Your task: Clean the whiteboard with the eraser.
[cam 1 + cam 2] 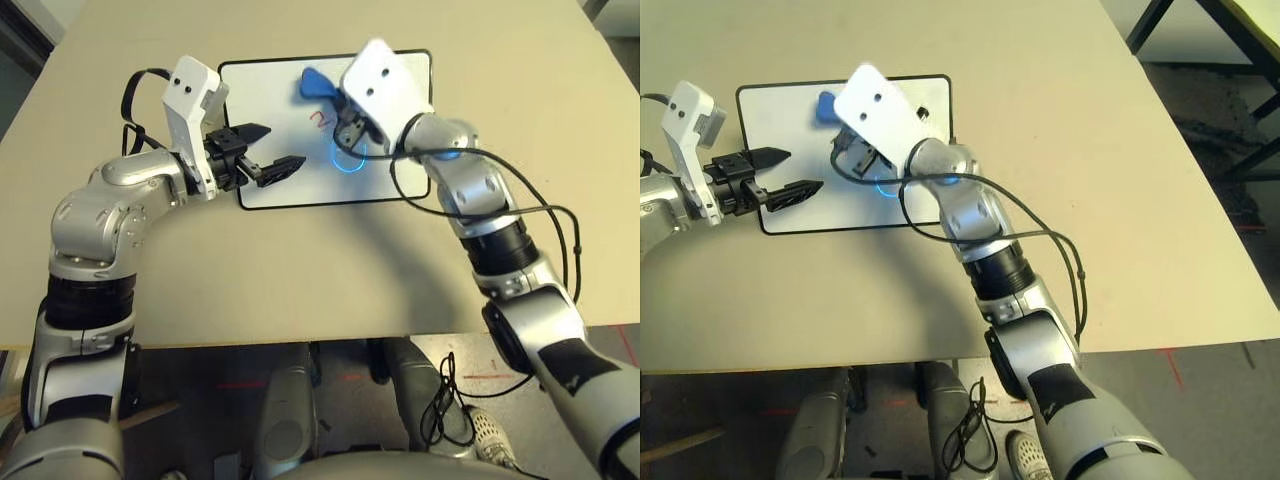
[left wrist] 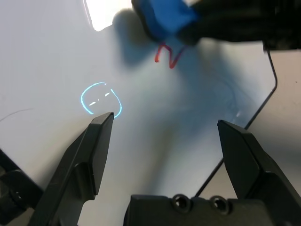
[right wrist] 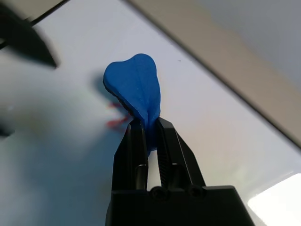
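The whiteboard lies flat on the far side of the table. It bears a red squiggle and reflects a blue circle of light. My right gripper is shut on the narrow end of the blue eraser. The eraser sits over the board's far middle, just beyond the red squiggle. My left gripper hovers open over the board's left half with nothing between its fingers, and the blue circle lies by one fingertip.
The tan table stretches bare in front of the board and to the right. A black cable loops off my right forearm above the table. The table's front edge drops to the floor close to my body.
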Available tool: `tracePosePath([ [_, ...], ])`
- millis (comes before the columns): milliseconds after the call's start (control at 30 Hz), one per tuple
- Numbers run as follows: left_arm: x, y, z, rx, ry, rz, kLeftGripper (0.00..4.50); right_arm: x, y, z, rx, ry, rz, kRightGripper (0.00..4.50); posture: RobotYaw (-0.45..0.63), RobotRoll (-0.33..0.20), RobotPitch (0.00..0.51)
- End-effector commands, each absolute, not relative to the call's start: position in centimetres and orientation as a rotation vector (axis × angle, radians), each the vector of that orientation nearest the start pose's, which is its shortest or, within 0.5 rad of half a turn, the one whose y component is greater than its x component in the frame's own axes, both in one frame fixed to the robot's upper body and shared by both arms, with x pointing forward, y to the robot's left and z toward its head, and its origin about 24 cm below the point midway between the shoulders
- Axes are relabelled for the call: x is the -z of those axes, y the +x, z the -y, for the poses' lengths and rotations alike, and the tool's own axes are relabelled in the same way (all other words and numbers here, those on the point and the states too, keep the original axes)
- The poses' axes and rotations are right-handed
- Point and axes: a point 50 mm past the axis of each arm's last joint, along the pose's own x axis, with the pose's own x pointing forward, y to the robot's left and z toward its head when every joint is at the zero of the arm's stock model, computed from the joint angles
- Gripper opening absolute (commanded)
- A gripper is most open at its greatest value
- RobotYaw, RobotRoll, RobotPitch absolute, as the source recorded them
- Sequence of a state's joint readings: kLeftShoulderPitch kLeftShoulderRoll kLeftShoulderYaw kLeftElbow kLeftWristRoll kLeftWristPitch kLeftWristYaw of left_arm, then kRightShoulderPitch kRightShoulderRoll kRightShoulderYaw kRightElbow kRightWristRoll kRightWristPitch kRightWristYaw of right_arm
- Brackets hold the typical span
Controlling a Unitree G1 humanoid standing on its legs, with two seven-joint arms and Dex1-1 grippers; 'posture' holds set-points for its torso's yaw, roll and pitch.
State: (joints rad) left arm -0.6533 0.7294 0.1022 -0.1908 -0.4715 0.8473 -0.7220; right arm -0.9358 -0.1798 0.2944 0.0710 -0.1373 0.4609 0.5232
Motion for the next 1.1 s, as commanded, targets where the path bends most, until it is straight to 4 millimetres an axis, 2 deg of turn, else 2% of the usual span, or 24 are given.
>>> tracePosePath([
  [33, -23.6, 30.1, -20.4, 0.729, 0.267, -0.088, 4.50, -22.6, 33.6, 3.2, -0.792, -0.632, 0.204, 0.19, 0.09, 0.000, 0.321],
  [400, -23.7, 30.1, -20.3, 0.734, 0.266, -0.082, 4.50, -26.6, 36.0, 3.3, -0.686, -0.588, 0.318, 0.19, 0.09, 0.000, 0.315],
  [500, -23.7, 30.1, -20.3, 0.731, 0.267, -0.082, 4.50, -26.4, 36.1, 3.0, -0.695, -0.588, 0.318, 0.18, 0.09, 0.000, 0.315],
  [733, -23.9, 29.9, -20.5, 0.720, 0.269, -0.080, 4.50, -22.9, 33.8, 1.5, -0.817, -0.599, 0.253, 0.18, 0.10, 0.000, 0.322],
  [833, -23.9, 29.9, -20.5, 0.721, 0.269, -0.081, 4.50, -22.1, 33.2, 1.5, -0.844, -0.607, 0.227, 0.18, 0.10, 0.000, 0.323],
  [967, -23.9, 29.9, -20.5, 0.720, 0.269, -0.082, 4.50, -22.0, 33.5, 1.7, -0.830, -0.615, 0.217, 0.18, 0.10, 0.000, 0.323],
  [1100, -23.9, 30.0, -20.5, 0.721, 0.269, -0.082, 4.50, -23.6, 35.1, 2.3, -0.758, -0.608, 0.253, 0.18, 0.09, 0.000, 0.326],
])
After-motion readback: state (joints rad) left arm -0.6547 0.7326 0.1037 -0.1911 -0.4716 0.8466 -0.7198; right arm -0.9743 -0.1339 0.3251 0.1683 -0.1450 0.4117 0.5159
